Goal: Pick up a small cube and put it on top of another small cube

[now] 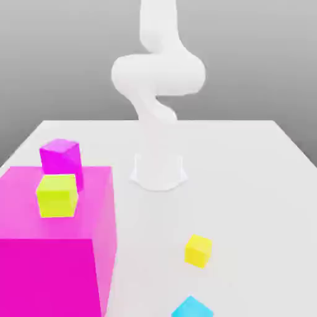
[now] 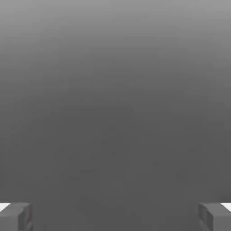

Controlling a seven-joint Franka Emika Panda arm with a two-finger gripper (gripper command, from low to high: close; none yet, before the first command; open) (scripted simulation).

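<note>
The white robot arm (image 1: 158, 74) is standing on its white base (image 1: 158, 170), at the back part of a plain, pale table (image 1: 247, 186), and is reaching up past the top of the exterior view. In the hand view, the grey two-finger gripper (image 2: 115, 217) is spreading its fingers (image 2: 16, 217) wide apart, with plain grey between them, so it is pinching nothing.

The small, plain, cyan-blue cube (image 1: 192, 308) is sitting away from the gripper, out of its grip. It is lying at the near edge of the exterior view, which is cutting off its lower part. The small, plain, bright yellow cube (image 1: 198, 251) is also resting on the table, away from the gripper. It is sitting near the blue cube, with a gap between them, and is closer to the arm's base than the blue one is. Both cubes are turned a bit, with a corner facing the camera.

Also apart from the gripper, a huge, plain magenta block (image 1: 49, 272) is standing at the exterior view's left. On its flat top, a yellow-green cube (image 1: 57, 196) is sitting in front of a smaller magenta block (image 1: 60, 158) and hiding part of it. I cannot tell if those two are touching. I also cannot tell which way from the gripper each thing is lying.
</note>
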